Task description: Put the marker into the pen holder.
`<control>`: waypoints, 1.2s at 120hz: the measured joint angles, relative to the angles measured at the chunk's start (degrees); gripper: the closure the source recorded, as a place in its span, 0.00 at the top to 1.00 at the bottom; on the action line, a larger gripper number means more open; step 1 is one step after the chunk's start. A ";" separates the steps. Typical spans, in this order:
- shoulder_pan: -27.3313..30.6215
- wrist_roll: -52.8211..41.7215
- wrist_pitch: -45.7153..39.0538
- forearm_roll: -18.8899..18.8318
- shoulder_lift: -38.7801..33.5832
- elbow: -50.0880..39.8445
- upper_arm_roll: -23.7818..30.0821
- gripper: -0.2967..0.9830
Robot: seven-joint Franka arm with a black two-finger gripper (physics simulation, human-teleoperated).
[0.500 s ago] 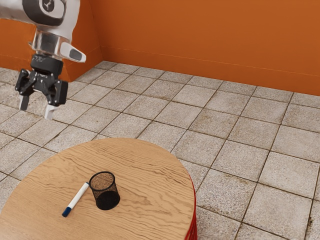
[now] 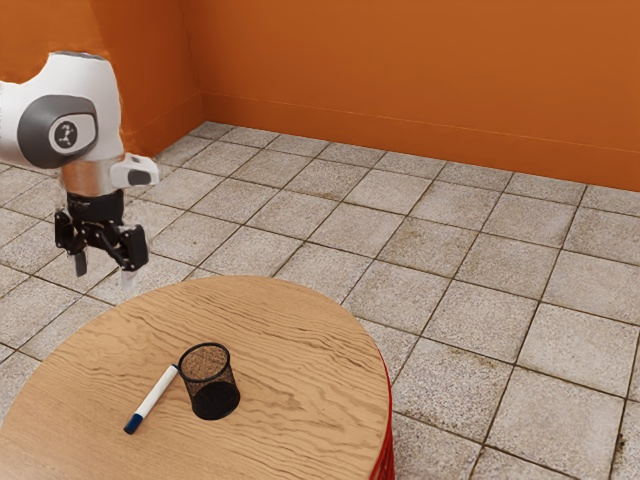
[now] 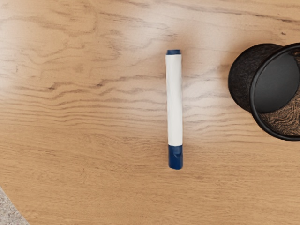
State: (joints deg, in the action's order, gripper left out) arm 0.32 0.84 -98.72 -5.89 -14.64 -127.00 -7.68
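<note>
My gripper (image 2: 104, 276) hangs in the air above the table at the exterior view's left, its two fingers apart with nothing between them. The white marker with a blue cap (image 2: 152, 400) lies flat on the wooden table, close beside the black mesh pen holder (image 2: 212, 384), which stands upright. From the hand's camera the marker (image 3: 175, 101) is seen from above, with a gap of bare wood between it and the pen holder (image 3: 240, 77).
The round wooden table (image 2: 290, 330) has a curved edge with a red side. Grey floor tiles (image 2: 480, 330) surround it, and an orange wall (image 2: 400, 70) rises behind.
My gripper has come down and slightly toward the exterior view's right, still open. Marker and pen holder have stayed where they were.
</note>
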 joint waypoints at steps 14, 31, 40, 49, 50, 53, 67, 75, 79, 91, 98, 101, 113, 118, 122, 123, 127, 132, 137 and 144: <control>0.11 -0.07 -10.81 -1.13 -0.03 -9.91 -2.57 0.77; 0.08 -1.34 -21.96 -3.41 0.30 -17.34 -2.92 0.77; 0.05 -2.41 -27.47 -3.90 -1.48 -22.82 -2.95 0.77; 0.04 -3.59 -32.84 -4.18 -2.33 -27.94 -2.74 0.77; 0.04 -3.70 -33.43 -4.20 -2.32 -28.46 -2.70 0.77; 0.04 -4.00 -35.06 -4.20 -2.31 -29.64 -2.62 0.77; 0.03 -4.19 -40.40 -4.06 -0.78 -31.72 -2.27 0.77; -0.02 -3.94 -42.34 -3.78 0.32 -31.93 -1.43 0.77; -0.04 -3.76 -43.06 -3.68 0.73 -31.97 -1.12 0.77; -0.05 -3.13 -44.74 -3.46 1.82 -32.58 -0.71 0.77; -0.05 -2.79 -45.48 -3.38 2.01 -33.18 -0.62 0.77; -0.05 -2.65 -45.73 -3.36 2.04 -33.44 -0.61 0.77; -0.05 -2.16 -46.60 -3.30 2.17 -34.15 -0.55 0.77; -0.05 -1.98 -46.98 -3.29 2.59 -34.22 -0.52 0.77; -0.04 -1.84 -47.30 -3.28 3.01 -34.26 -0.45 0.77; -0.04 -1.81 -47.38 -3.28 3.08 -34.26 -0.42 0.77; -0.05 -1.68 -47.64 -3.27 3.30 -34.28 -0.33 0.76; -0.05 -1.53 -47.91 -3.27 3.46 -34.29 -0.27 0.76; -0.05 -1.39 -48.13 -3.26 3.53 -34.29 -0.25 0.75; -0.02 -1.21 -48.37 -3.26 3.63 -34.29 -0.23 0.73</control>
State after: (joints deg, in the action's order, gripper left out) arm 0.30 -0.37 -147.09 -9.14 -11.01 -161.29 -7.92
